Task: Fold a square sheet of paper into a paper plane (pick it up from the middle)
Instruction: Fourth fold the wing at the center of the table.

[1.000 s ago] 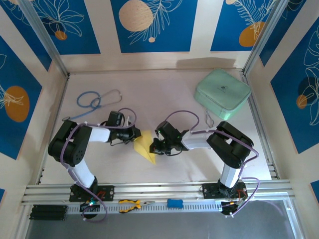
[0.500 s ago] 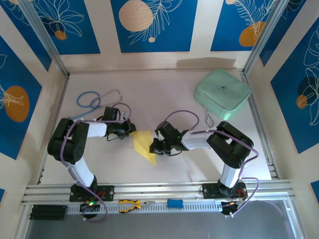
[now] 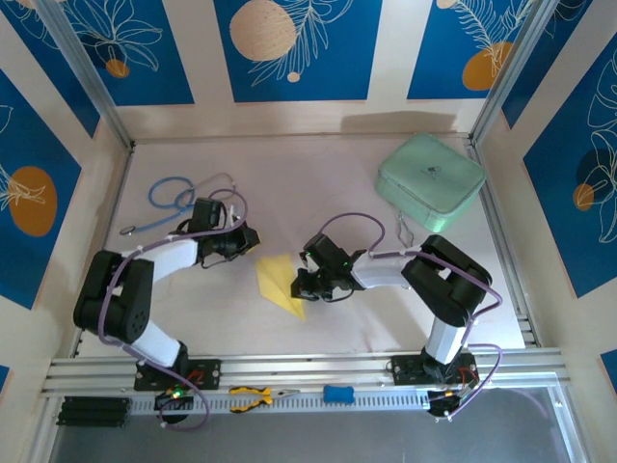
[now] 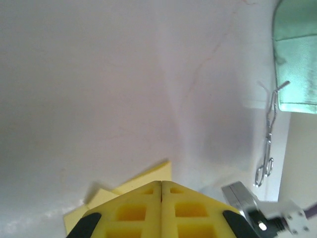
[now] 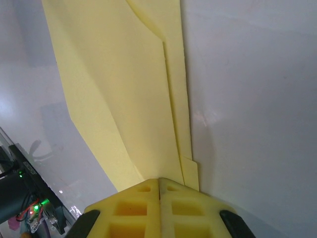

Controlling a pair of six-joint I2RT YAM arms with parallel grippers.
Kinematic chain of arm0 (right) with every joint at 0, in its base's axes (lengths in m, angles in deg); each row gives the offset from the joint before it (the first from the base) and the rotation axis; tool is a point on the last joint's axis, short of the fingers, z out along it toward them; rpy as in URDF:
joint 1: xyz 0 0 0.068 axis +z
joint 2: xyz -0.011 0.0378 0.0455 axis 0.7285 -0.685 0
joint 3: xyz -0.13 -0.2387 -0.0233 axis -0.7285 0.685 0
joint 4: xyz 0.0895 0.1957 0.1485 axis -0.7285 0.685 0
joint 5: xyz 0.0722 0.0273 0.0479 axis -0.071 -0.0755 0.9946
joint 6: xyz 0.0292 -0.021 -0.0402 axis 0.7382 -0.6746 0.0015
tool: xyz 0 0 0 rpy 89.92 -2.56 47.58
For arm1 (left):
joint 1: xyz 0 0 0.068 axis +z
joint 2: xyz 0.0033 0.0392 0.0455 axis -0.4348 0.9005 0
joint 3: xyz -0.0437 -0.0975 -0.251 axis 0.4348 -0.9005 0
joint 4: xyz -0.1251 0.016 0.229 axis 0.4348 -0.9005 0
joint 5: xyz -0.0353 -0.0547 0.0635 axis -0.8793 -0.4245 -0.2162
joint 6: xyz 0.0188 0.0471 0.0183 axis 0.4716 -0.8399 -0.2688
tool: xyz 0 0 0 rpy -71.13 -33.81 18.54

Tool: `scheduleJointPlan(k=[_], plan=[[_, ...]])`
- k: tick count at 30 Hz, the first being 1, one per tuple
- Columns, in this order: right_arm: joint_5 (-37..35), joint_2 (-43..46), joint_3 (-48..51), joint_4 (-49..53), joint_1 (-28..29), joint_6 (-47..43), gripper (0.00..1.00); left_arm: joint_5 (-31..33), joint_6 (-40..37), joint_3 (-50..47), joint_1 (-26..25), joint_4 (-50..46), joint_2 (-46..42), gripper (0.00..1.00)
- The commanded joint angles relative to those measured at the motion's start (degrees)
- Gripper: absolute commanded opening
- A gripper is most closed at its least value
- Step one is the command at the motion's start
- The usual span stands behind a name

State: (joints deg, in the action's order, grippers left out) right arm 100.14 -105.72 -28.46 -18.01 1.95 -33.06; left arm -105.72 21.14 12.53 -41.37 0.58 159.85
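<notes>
left gripper withdrawn, right gripper pinching paper plane

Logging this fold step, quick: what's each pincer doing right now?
Left pincer: closed, holding nothing.
Right pincer: closed, pinching the paper plane's edge.

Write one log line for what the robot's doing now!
left gripper: shut, clear of paper plane | right gripper: shut on its edge
</notes>
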Motion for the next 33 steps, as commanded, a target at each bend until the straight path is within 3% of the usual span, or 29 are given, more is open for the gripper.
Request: scheduleJointPlan(k=[1,6,16,23,33], plan=[[-2.3,-2.0,1.8,11.2,-0.3,-1.6,0.01,-2.6,1.3,-3.4,-4.1,1.9,-2.2,0.08],[-2.3,-1.7,1.5,11.4,-0.4,-1.7,0.01,-2.8,2.1,-6.2,-9.3,5.2,-0.5,0.07],[-0.6,0.4,-0.8,10.8,-0.5,-2.6,0.02,-1.2,1.9,-7.4,-9.6,7.6,7.4,0.04],[1.5,3.7,-3.7,5.9,0.3,-1.0,0.02,0.2,0.7,-8.4,-9.5,4.9,7.4,0.03],[2.5,-6.5,-11.3,6.1,1.1,-0.8,0.02,0.1,0.5,-8.2,-9.5,4.5,7.3,0.03]])
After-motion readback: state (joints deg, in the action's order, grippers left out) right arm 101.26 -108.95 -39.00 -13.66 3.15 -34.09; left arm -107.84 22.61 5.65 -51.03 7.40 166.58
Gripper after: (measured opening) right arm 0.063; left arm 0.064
